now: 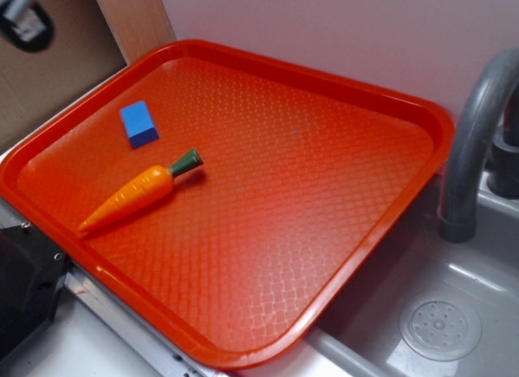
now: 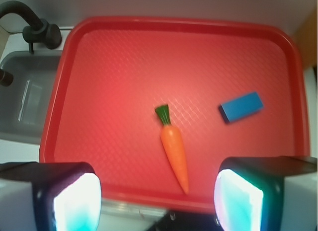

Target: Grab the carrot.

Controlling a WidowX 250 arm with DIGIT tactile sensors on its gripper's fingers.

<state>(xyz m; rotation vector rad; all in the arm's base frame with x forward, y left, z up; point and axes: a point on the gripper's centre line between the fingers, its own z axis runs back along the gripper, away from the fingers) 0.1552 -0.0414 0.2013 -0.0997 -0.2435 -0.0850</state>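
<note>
Red tray (image 2: 99, 57) fills most of what I see, resting across a grey sink (image 2: 25, 102) with its tap (image 2: 30, 22) off to one side. On it lies the carrot (image 2: 174, 149), flat, green stem pointing away from me, its tip near the tray's closer rim. Well apart from it sits a blue block (image 2: 241, 106), which I should leave alone. My gripper (image 2: 159, 198) hangs high above with jaws wide, the carrot between the pads (image 2: 74, 201), so descending straight should bracket it.
</note>
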